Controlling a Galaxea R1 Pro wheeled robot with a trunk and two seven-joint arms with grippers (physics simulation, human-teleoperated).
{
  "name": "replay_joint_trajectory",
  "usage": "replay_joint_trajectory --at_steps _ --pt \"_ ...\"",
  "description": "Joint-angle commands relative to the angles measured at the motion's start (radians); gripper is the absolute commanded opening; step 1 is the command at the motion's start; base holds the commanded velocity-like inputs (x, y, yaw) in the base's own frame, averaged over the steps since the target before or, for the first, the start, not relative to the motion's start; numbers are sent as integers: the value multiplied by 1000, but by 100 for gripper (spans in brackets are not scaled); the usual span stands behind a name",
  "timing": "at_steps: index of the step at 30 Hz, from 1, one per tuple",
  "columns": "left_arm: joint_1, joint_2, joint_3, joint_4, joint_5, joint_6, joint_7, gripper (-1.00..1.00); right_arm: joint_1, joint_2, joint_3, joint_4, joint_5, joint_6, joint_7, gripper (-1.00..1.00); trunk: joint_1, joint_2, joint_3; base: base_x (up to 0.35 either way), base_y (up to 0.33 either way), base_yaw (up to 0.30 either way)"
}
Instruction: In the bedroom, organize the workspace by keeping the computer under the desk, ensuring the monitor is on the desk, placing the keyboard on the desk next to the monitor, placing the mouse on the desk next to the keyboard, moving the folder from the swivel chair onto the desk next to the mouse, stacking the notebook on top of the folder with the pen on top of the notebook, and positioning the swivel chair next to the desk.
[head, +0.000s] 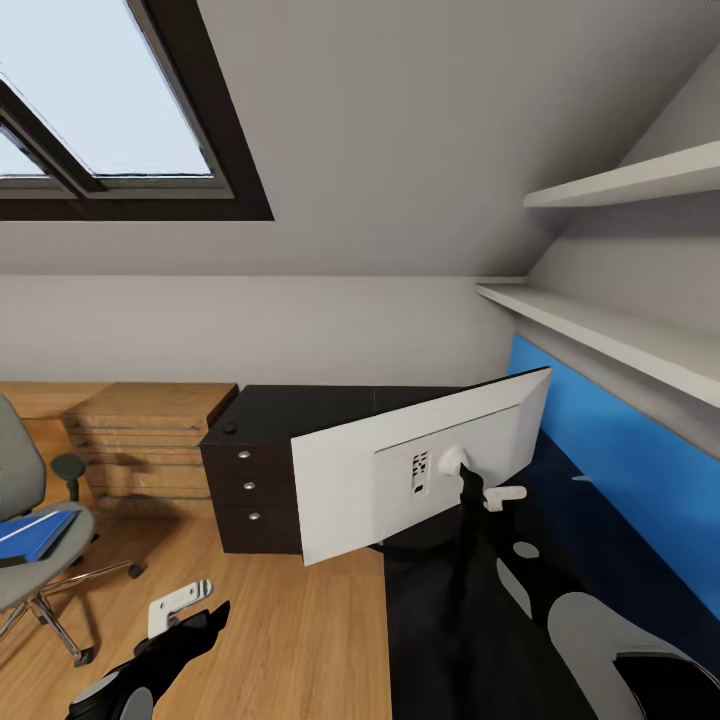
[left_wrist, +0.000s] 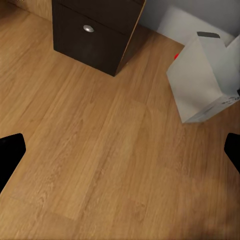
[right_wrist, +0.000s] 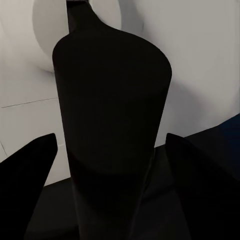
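Gripping one monitor (head: 400, 470) stand: right claw (right_wrist: 107, 150) | left claw (left_wrist: 120, 150) spread | one folder (head: 35, 535) on one swivel chair (head: 20, 480)

Place: attic bedroom used as a home office.
Roof: sloping white-grey walls, dark-framed skylight (head: 110, 110) at 11 o'clock.
Floor: wood planks (head: 290, 640).
Work corner: black desk (head: 300, 410) with knobbed drawers (head: 250, 485) at 12 o'clock, monitor (head: 420, 465) on it showing its pale back.
Seating: swivel chair (head: 25, 560) at 9 o'clock.
Storage: white shelves (head: 610, 335) at 2 o'clock, wooden chest (head: 150, 430) at 10 o'clock.
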Motion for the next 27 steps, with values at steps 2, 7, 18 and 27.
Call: replay_joint_trajectory --at_steps 2,7,18,27 --pt "1 0 1 -2 11 4 7 100 0 -1 6 3 4 -3 1 -100 0 -1 -1 -174 0 0" --pt "0 -1 1 -1 11 4 7 100 0 0 6 3 4 -3 1 -100 0 -1 -1 -307 0 0" --pt "0 -1 1 0 11 5 7 100 0 0 6 3 4 -3 3 -100 0 -1 -1 -333 0 0" --pt "0 0 1 0 11 5 7 100 0 1 6 5 5 -3 3 -100 0 -1 -1 -334 0 0"
